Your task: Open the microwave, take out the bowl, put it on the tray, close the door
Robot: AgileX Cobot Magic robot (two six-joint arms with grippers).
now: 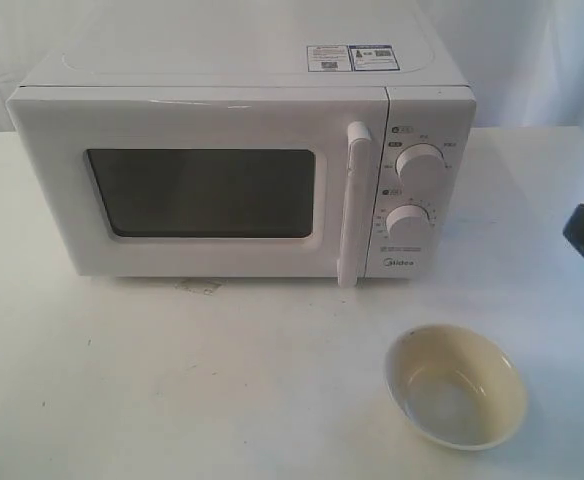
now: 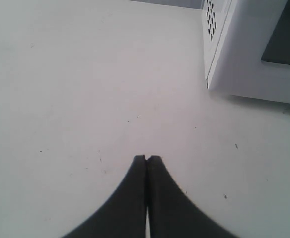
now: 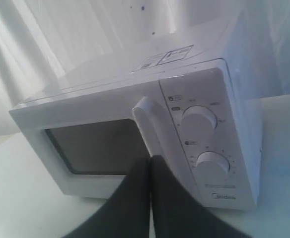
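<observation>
Progress looks late: the microwave (image 1: pixel 242 150) stands at the back of the table (image 1: pixel 152 380) with its door (image 1: pixel 197 125) shut flush. The bowl (image 1: pixel 456 385) sits empty on the bare tabletop toward the near right corner, in front of the knobs (image 1: pixel 418 160). No tray shows anywhere, so that step I cannot confirm. The left gripper (image 2: pixel 147 159) and the right gripper (image 3: pixel 151 159) are both pressed together on nothing, apart from bowl and handle (image 1: pixel 353 205).
</observation>
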